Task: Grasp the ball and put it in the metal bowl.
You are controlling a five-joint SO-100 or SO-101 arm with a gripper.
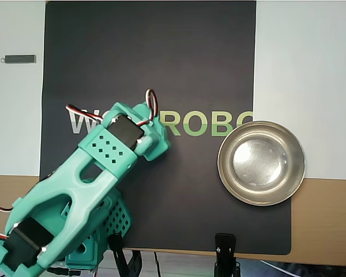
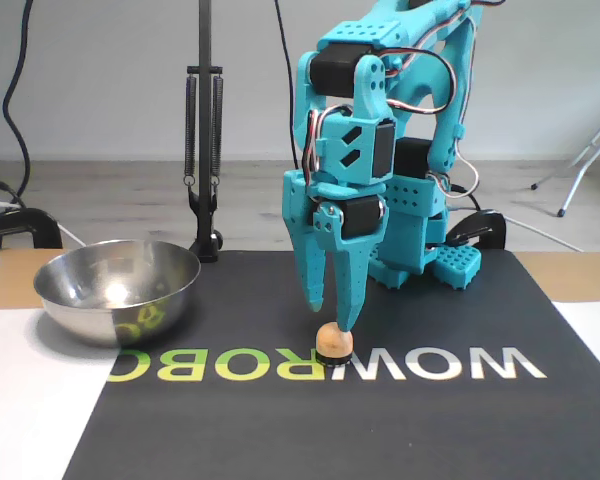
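While fingers (image 2: 332, 314) hang slightly parted just above ball (image 2: 333, 342), contact unclear; metal bowl (image 2: 117, 290) well apart.

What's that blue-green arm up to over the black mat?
The arm is reaching down for a small tan ball that sits on a little black base on the mat. Its gripper points straight down just above the ball, with a narrow gap between the fingers, which have not closed on it. The metal bowl sits empty off to the left in the fixed view. In the overhead view the arm hides the ball.
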